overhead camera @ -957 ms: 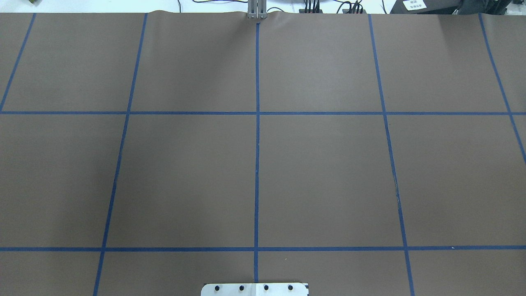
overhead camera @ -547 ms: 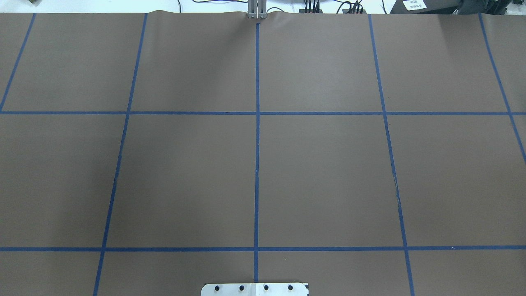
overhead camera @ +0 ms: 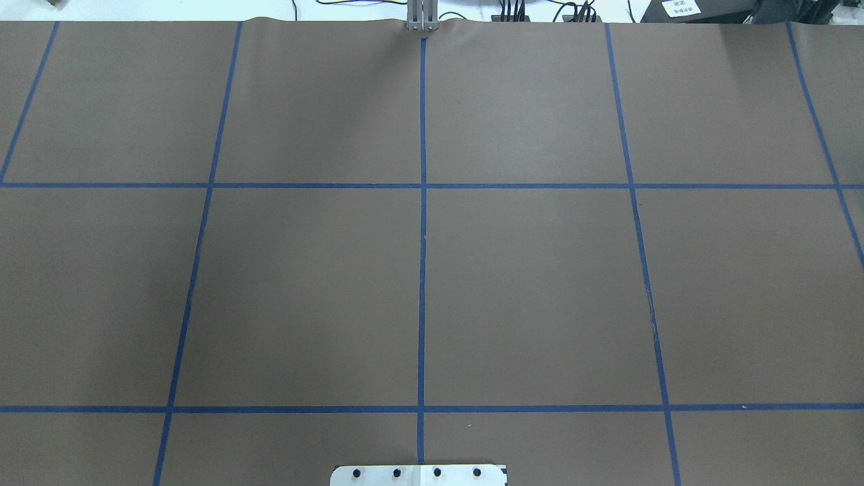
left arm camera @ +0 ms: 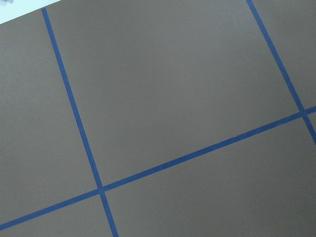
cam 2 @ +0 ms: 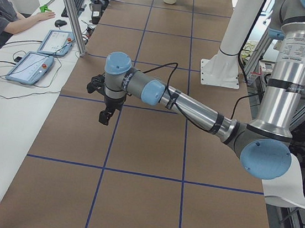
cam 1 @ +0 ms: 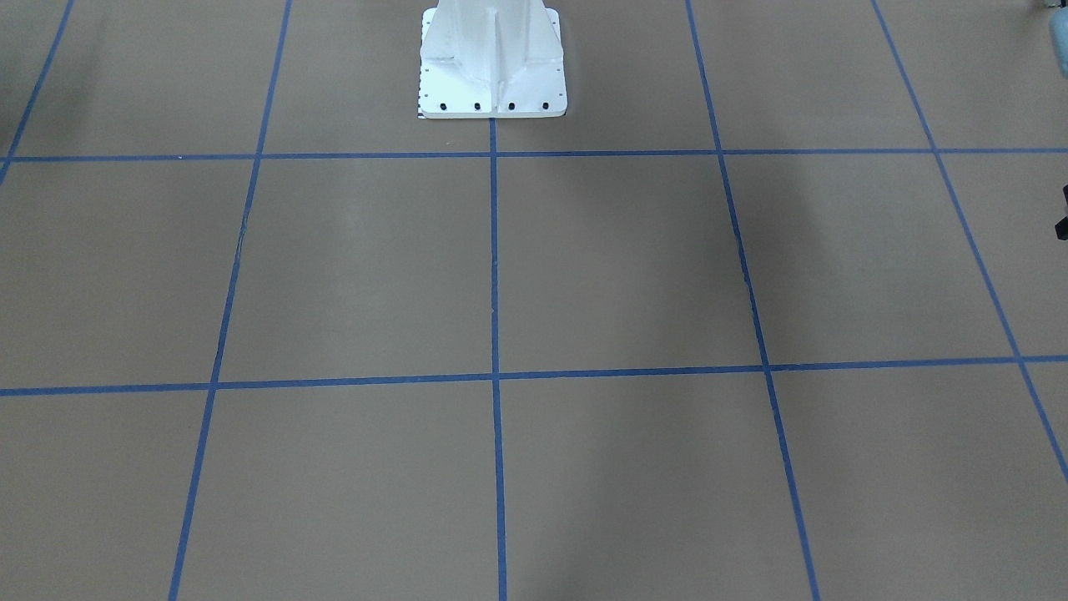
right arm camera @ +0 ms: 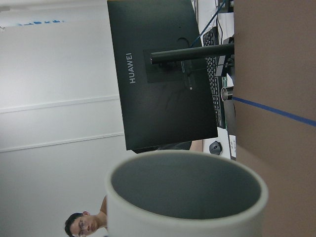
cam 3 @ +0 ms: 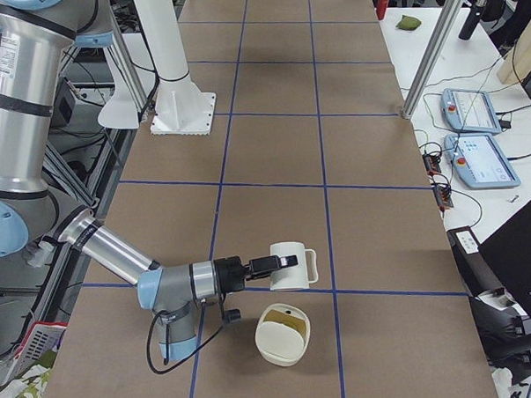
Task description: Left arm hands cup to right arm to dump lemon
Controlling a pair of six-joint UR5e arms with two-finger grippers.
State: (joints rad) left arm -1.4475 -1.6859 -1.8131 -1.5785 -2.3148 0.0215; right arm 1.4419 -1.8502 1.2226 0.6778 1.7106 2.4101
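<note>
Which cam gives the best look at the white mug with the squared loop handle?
Exterior right: the white mug shows whole there, body and handle, above the brown table. The right wrist view shows only its rim and grey inside. Overhead, front-facing and left wrist views miss it. Exterior left is too distant to tell.

Cup lower body cut off by frame edge. Right pincer: holding the cup, left pincer: too small, jaw gap unreadable.

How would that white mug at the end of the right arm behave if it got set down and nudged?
Probably rigid and breakable: the mug looks like glazed ceramic. Its round body seems tipped sideways, so it might roll, though the squared handle would likely stop it. Looks empty inside, so lightish.
</note>
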